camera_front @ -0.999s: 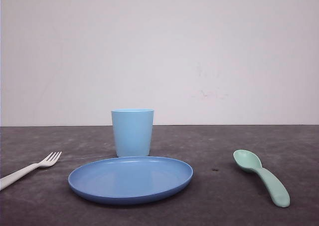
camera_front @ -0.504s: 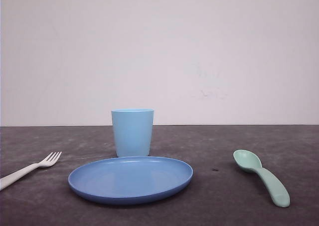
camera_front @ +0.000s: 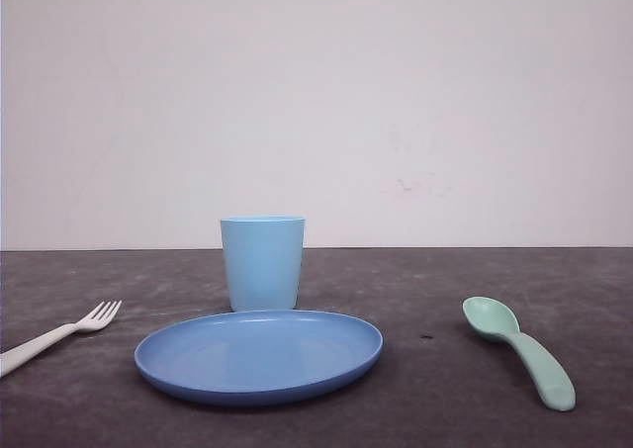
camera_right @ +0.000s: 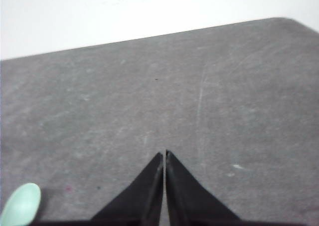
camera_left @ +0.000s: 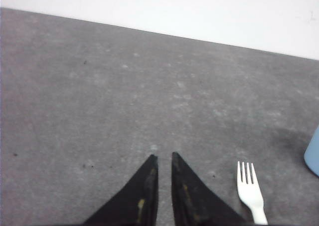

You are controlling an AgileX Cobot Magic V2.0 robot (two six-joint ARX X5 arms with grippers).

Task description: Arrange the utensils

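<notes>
A slim white fork (camera_front: pixel 59 334) lies at the table's left edge, tines pointing toward the back. In the left wrist view the fork (camera_left: pixel 250 191) rests just beside my left gripper (camera_left: pixel 163 157), whose black fingers stand a little apart, open, with nothing between them. A mint-green spoon (camera_front: pixel 519 349) lies at the right, bowl up and toward the back. Its bowl (camera_right: pixel 21 211) shows at the corner of the right wrist view, well off to the side of my right gripper (camera_right: pixel 164 153), which is shut and empty over bare table.
A round blue plate (camera_front: pixel 257 354) sits at the front middle, between fork and spoon. A light blue cup (camera_front: pixel 262 262) stands upright just behind it; its side (camera_left: pixel 313 156) shows in the left wrist view. The dark grey table ends at a white wall.
</notes>
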